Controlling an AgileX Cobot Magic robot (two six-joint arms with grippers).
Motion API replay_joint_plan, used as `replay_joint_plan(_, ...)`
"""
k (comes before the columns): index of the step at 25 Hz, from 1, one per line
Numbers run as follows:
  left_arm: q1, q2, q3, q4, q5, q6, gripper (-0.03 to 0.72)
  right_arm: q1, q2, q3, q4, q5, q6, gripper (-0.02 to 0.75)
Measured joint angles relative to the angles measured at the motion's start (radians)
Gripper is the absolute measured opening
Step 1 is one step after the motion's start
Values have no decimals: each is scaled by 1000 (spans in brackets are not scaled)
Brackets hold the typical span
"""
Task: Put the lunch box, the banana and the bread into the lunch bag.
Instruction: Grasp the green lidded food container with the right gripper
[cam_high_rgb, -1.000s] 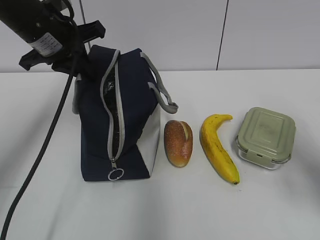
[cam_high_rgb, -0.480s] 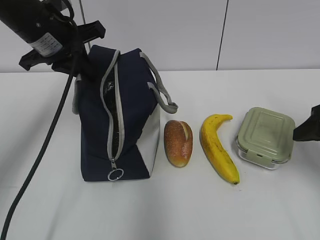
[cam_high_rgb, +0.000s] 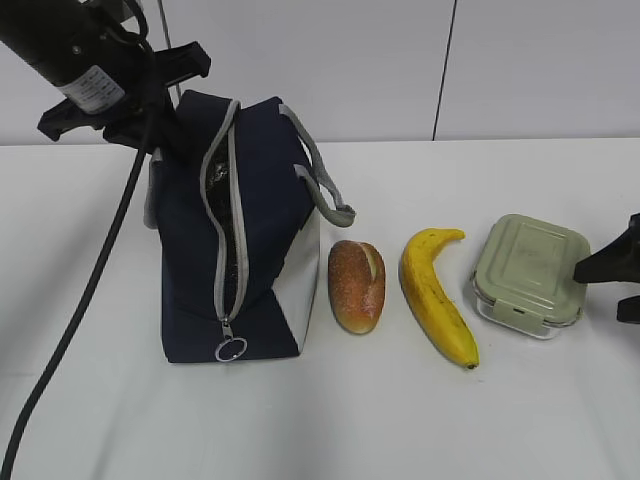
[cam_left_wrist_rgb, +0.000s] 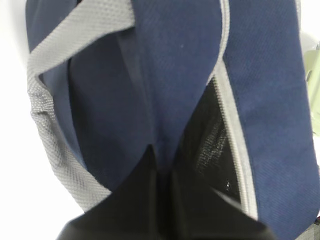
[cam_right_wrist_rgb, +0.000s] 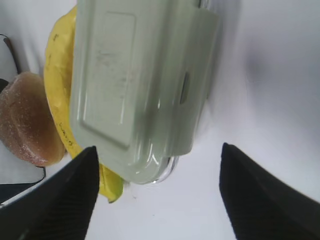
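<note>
navy fabric at the back top of the lunch bag is pinched in the left claw, whose jaws are pressed narrow on a fold of cloth beside the grey zipper. the bag is stood at nine o'clock on the white tabletop, and its mouth is seen parted, with dark lining showing in the left wrist view.

the bread, the banana and the lunch box are laid in a row toward three o'clock of the bag, none yet inside. the banana's long axis is run roughly from twelve to five o'clock.

the right claw is held wide and empty, with nothing between its fingers. in the exterior view it is seen at three o'clock of the lunch box, just beside its right edge. in its own view the sage-green lid is placed at twelve o'clock of the jaws, slightly left of their midline. the right arm is judged much the nearer, so a short advance toward nine o'clock appears needed before closing.
</note>
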Motion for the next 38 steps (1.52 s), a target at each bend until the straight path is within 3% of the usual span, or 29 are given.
replay_joint_plan(21,0,0,0,20,0,0,3,-9,103,-38,64,1,-21,569)
replay_joint_plan(28,0,0,0,21,8,0,3,-9,208,-67,136,57,-92,633)
replay_joint_plan(38,0,0,-1,23,16,0,3,-9,280,-126,177,100,-109,638)
